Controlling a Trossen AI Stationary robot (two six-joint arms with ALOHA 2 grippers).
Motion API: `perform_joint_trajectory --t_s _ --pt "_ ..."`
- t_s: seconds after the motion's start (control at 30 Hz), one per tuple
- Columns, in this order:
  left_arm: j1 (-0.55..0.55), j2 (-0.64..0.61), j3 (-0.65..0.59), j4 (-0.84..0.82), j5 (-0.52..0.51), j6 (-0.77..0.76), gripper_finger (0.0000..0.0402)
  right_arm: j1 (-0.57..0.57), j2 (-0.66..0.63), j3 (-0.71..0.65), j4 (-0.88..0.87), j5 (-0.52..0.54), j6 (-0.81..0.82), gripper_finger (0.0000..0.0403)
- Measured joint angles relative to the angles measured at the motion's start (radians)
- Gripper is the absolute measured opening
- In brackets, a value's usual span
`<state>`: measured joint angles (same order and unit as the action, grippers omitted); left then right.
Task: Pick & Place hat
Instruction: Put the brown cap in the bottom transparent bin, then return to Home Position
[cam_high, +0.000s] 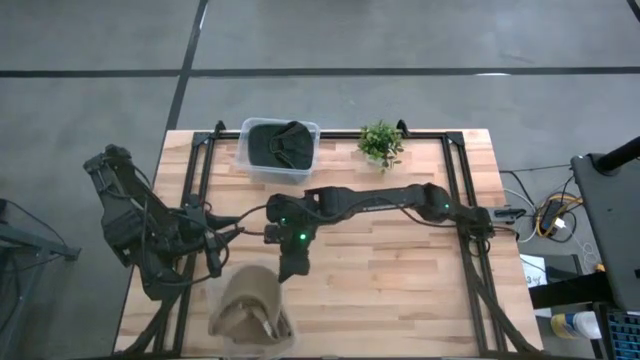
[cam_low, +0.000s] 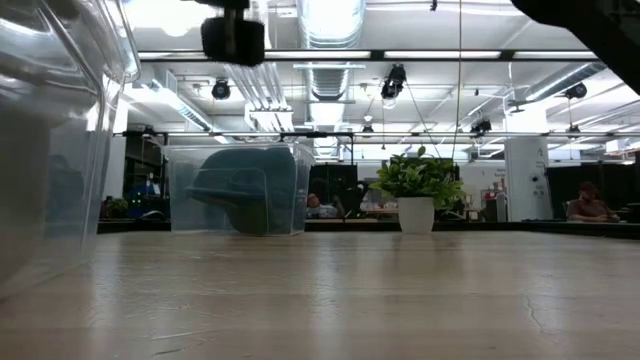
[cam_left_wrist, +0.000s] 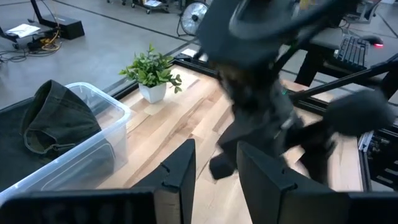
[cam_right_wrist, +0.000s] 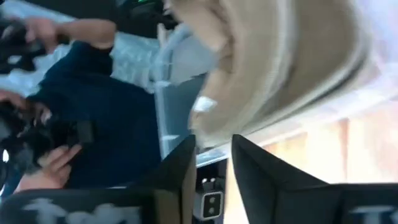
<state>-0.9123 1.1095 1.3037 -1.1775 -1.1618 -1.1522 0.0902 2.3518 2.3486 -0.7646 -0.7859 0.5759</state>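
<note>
From above, a wooden bench (cam_high: 400, 250) carries a clear plastic bin (cam_high: 279, 149) at its far edge with a dark green hat (cam_high: 281, 145) inside, beside a small potted plant (cam_high: 380, 143). At the near left edge sits a second clear bin (cam_high: 250, 318) with a tan hat (cam_high: 250, 300) in or over it. The right arm reaches across the bench, its right claw (cam_high: 293, 266) just beside the tan hat; whether it grips the hat cannot be told here. The left arm waits over the bench's left side.

At bench level, the far bin with the dark hat stands near the plant; a near bin wall fills the left edge.

The left wrist camera shows the left claw (cam_left_wrist: 214, 168) with fingers apart, empty.

The right wrist camera shows the right claw's fingers apart, holding nothing, the tan hat close ahead, and a person's hand (cam_right_wrist: 53, 163) beyond.

Judging by this, one hat is already binned; the tan hat looks either just released or about to be picked.
</note>
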Motion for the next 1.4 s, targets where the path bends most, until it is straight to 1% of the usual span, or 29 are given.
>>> perform_joint_trajectory --t_s 0.07,0.17,0.2,0.27,0.33,0.4,0.5,0.63,0.67,0.73,0.8,0.87,0.93,1.0,1.03,1.13,1.2,1.27,1.33,1.4 --pt "0.0 0.0 0.0 0.0 0.0 0.0 0.011 0.0 -0.017 0.007 0.001 -0.012 -0.038 0.011" --pt "0.0 0.0 0.0 -0.001 -0.001 0.0 0.011 -0.001 -0.064 0.007 -0.003 0.003 -0.125 0.012" --pt "0.0 0.0 0.0 -0.001 -0.001 0.001 0.011 0.002 -0.081 0.007 -0.011 0.022 -0.176 0.0121" --pt "0.0 0.001 0.0 -0.003 -0.001 0.003 0.011 0.016 -0.107 0.008 -0.018 0.074 -0.328 0.0122" --pt "0.0 0.001 0.0 -0.009 -0.001 0.003 0.011 0.042 -0.123 0.008 -0.03 0.174 -0.463 0.0122" --pt "0.0 0.001 -0.001 -0.009 -0.001 0.003 0.011 0.069 -0.124 0.008 -0.04 0.291 -0.545 0.012" --pt "0.0 0.004 -0.007 -0.006 0.02 -0.006 0.011 0.091 -0.123 0.007 -0.11 0.441 -0.594 0.011" --pt "0.008 0.01 -0.035 0.001 0.127 -0.036 0.011 0.11 -0.124 0.007 -0.252 0.596 -0.639 0.009" --pt "0.015 0.013 -0.038 0.001 0.137 -0.03 0.011 0.118 -0.124 0.007 -0.273 0.623 -0.644 0.0082" --pt "0.021 0.017 -0.046 0.011 0.136 -0.015 0.011 0.129 -0.125 0.006 -0.293 0.629 -0.665 0.0057" --pt "0.02 0.018 -0.05 0.021 0.122 0.018 0.0108 0.137 -0.132 0.006 -0.291 0.629 -0.696 0.0023" --pt "0.019 0.019 -0.05 0.028 0.077 0.049 0.0094 0.142 -0.144 0.006 -0.29 0.631 -0.721 0.0014" --pt "0.019 0.017 -0.05 0.029 0.063 0.087 0.0063 0.142 -0.159 0.006 -0.277 0.633 -0.722 0.0009" --pt "0.019 0.013 -0.05 0.03 0.061 0.104 0.0021 0.143 -0.18 0.004 -0.277 0.633 -0.728 0.0008" --pt "0.023 0.01 -0.05 0.032 0.061 0.109 0.0012 0.144 -0.191 0.0 -0.278 0.639 -0.73 0.0008" --pt "0.028 0.006 -0.05 0.083 0.06 0.199 0.0003 0.146 -0.233 -0.017 -0.269 0.68 -0.737 0.0008" --pt "0.029 0.004 -0.05 0.169 0.063 0.313 0.0001 0.148 -0.266 -0.048 -0.227 0.707 -0.742 0.0008" --pt "0.03 -0.002 -0.05 0.282 0.089 0.454 0.0001 0.15 -0.317 -0.119 -0.167 0.71 -0.743 0.0008" --pt "0.041 -0.012 -0.055 0.431 0.151 0.619 0.0 0.152 -0.384 -0.218 -0.06 0.711 -0.744 0.0008" --pt "0.064 -0.027 -0.076 0.608 0.26 0.785 0.0 0.155 -0.466 -0.346 0.045 0.711 -0.738 0.0008"
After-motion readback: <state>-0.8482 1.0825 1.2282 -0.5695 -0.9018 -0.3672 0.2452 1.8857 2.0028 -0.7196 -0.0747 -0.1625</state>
